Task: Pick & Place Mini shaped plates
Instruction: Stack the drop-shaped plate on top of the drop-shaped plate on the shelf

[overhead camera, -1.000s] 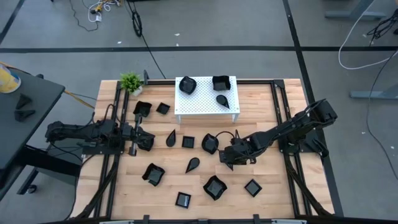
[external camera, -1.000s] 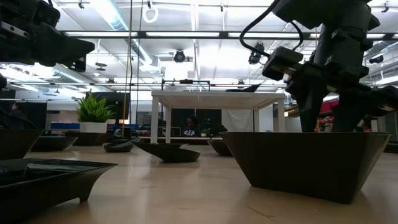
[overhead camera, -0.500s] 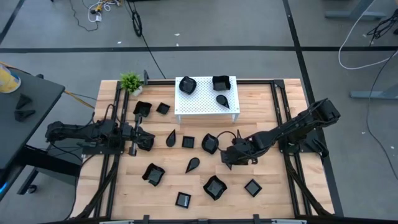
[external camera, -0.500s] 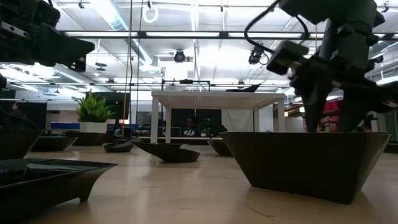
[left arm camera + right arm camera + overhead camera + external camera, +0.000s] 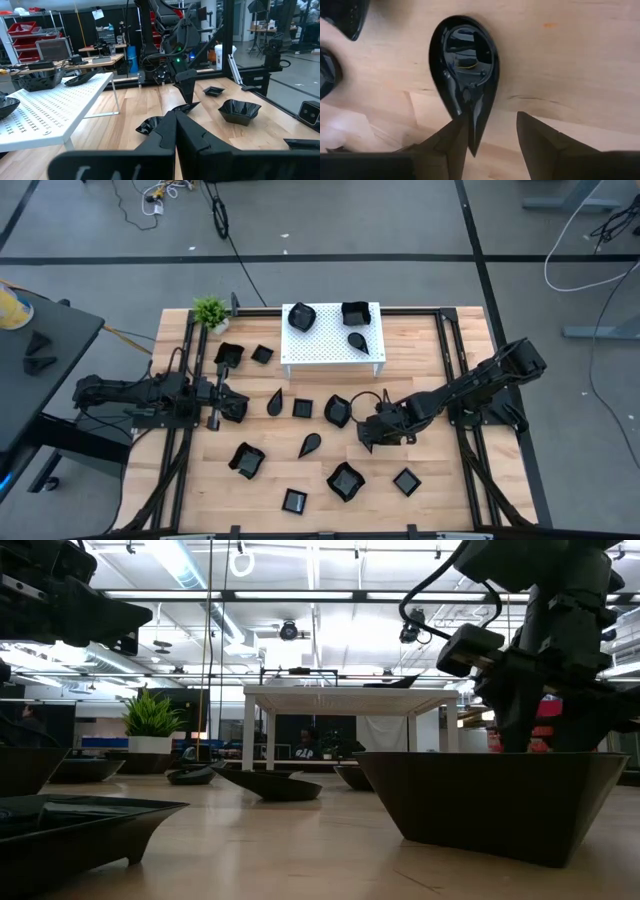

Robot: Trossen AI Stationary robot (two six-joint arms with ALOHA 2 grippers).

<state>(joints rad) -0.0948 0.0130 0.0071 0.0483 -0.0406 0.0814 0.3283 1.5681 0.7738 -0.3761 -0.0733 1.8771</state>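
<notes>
Right gripper hangs over the table's middle with its fingers spread, and only its wrist view shows the pointed tip of a teardrop plate lying on the wood in the gap between them. Left gripper waits at the left, fingers pressed together. Farther back, the high view shows three more plates on the white perforated stand.

The mini shaped plates look glossy black, like glazed ceramic or plastic. The desk is pale, smooth wood. The stand looks matt white, perforated.
</notes>
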